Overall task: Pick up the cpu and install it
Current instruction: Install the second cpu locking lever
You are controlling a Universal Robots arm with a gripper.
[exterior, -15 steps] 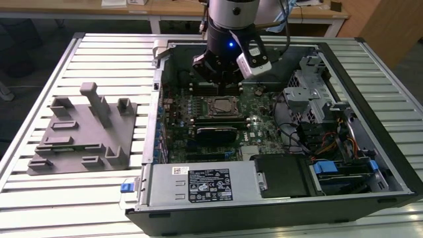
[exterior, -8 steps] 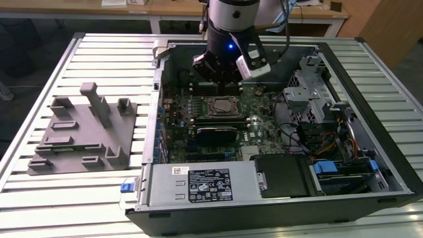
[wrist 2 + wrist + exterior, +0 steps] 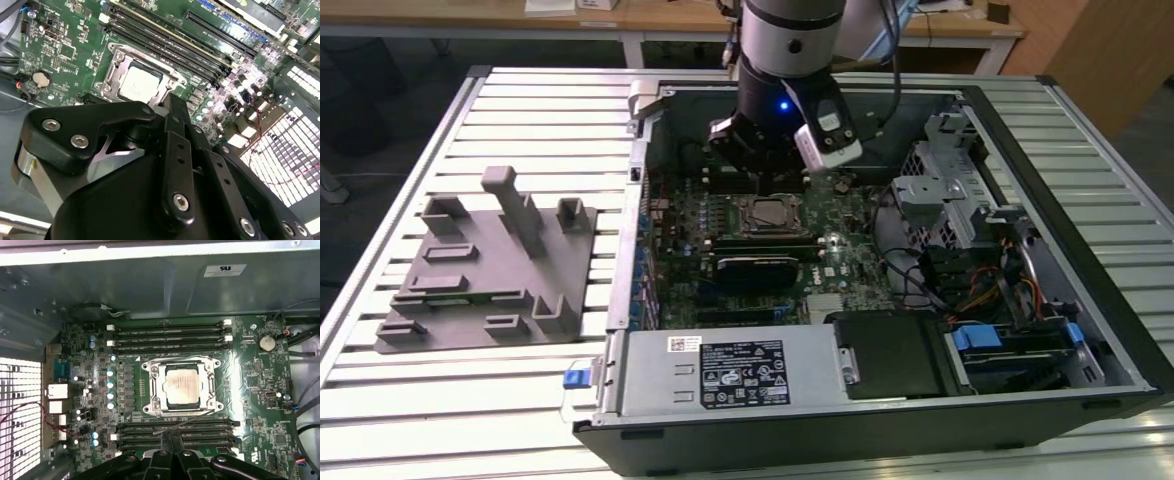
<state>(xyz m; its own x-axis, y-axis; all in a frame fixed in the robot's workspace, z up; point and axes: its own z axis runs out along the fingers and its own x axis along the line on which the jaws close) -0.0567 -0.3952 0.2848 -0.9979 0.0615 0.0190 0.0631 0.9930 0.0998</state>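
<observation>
1. Ribbed metal slats form the table (image 3: 520,400), which carries an open black computer case (image 3: 1067,400) and a grey plastic tray (image 3: 480,290) with upright posts.
2. Seated in the socket frame (image 3: 182,387) on the green motherboard (image 3: 260,390), the cpu (image 3: 182,385) shows a flat square silvery lid.
3. Above it hangs the black gripper (image 3: 171,440), fingers pressed together, holding nothing.
4. White printed labels are too small to read.

Even overhead light falls on the open computer case (image 3: 881,250), its interior dimmer. In the first wrist view, glare streaks the motherboard (image 3: 250,375) and a side vent (image 3: 20,410) blows white.
</observation>
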